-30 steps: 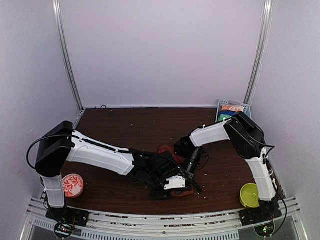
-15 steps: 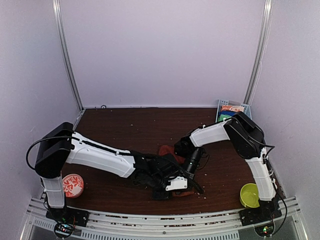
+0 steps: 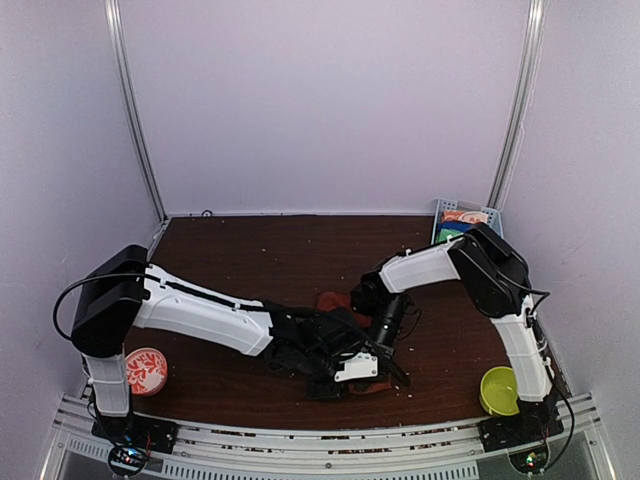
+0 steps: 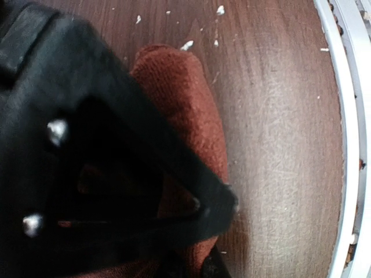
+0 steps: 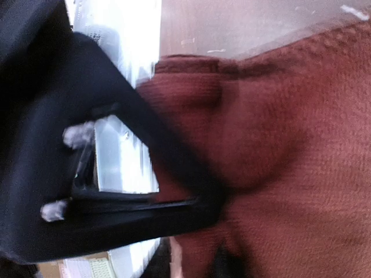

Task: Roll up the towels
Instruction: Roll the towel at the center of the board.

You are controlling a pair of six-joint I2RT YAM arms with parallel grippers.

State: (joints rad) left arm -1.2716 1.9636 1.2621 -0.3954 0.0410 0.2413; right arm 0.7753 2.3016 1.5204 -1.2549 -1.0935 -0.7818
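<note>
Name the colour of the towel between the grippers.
Rust red; the towel shows best in the right wrist view.

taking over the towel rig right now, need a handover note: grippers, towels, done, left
Left gripper: down on the red towel near the front middle of the table; can't tell if it's clamped.
Right gripper: on the same towel from the right; grip also unclear.
Done: red towel is bunched under both arms, one thick folded end showing; not a finished roll, it seems.
Green towel: looks to be in the basket at the back right.
To do: finish rolling the red one, then fetch and roll the green.
</note>
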